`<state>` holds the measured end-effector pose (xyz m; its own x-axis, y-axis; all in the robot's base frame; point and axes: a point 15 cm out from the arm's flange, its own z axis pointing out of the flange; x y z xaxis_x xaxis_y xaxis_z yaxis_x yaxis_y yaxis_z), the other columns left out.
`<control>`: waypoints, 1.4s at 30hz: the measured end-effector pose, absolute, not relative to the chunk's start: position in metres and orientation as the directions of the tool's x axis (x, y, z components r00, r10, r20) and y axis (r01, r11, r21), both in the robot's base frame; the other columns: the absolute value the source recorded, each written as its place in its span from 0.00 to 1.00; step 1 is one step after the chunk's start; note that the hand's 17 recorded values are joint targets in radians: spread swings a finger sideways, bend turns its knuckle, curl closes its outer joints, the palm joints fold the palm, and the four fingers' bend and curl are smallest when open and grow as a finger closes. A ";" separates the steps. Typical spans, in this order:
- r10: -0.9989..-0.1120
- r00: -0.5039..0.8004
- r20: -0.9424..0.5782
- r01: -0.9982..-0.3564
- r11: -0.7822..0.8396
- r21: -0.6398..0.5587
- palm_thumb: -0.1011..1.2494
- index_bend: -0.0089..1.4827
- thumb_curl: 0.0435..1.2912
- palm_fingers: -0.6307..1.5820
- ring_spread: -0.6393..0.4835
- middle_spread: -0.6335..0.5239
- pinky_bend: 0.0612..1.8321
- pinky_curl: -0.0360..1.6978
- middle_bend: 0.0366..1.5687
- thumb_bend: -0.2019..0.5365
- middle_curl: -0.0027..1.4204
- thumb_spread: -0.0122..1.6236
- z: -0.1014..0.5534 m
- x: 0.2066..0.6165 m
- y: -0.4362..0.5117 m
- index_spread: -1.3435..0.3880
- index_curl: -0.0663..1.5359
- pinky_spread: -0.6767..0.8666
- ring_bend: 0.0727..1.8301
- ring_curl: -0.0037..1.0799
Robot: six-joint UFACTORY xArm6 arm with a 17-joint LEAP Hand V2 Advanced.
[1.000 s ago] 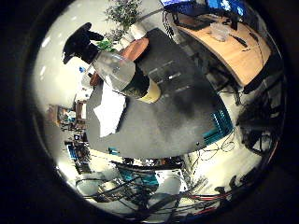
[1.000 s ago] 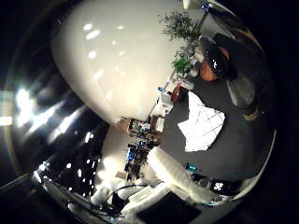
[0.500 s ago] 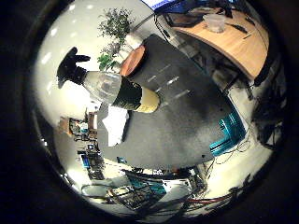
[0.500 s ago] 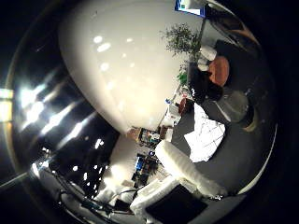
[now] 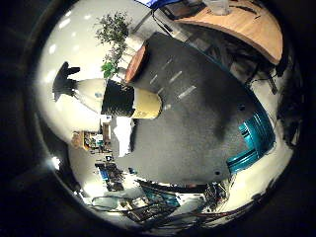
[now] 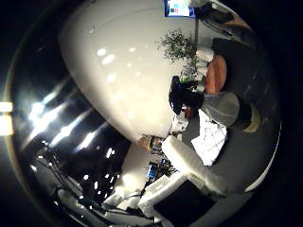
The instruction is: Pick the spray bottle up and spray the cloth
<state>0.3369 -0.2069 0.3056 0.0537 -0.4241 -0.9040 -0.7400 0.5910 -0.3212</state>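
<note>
Little-finger view, bottle: the spray bottle [image 5: 118, 98] stands on the dark mat [image 5: 197, 128], black nozzle head outlined against the pale wall, a dark band and a tan base below its clear shoulder.
Little-finger view, cloth: the white cloth [image 5: 123, 136] lies on the mat just beside the bottle's base, partly covered by it.
Little-finger view, risk: the bottle looks tall and narrow, so a sideways knock from the hand would probably tip it onto the cloth.
Thumb view, hand: white padded parts of the hand [image 6: 189, 163] reach in near the cloth; the hand grips nothing, and I cannot tell how far its fingers are spread.
Thumb view, risk: a grasp low on the bottle may leave the trigger out of reach.
Hard to see: the trigger's facing; the far edge of the cloth.
</note>
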 end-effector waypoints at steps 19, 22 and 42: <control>-0.380 0.153 -0.912 -0.847 0.425 -0.320 0.55 0.10 0.23 0.30 0.61 0.63 0.18 0.21 0.12 0.25 0.24 0.71 0.297 0.382 -0.176 0.65 0.18 0.59 0.15 0.27; -0.376 0.162 -0.912 -0.862 0.397 -0.317 0.55 0.10 0.23 0.30 0.60 0.63 0.19 0.21 0.13 0.25 0.24 0.70 0.293 0.386 -0.166 0.64 0.18 0.59 0.16 0.27; -0.391 0.209 -0.897 -0.888 0.308 -0.341 0.54 0.10 0.23 0.29 0.60 0.63 0.20 0.20 0.14 0.25 0.24 0.70 0.300 0.403 -0.135 0.64 0.18 0.59 0.16 0.26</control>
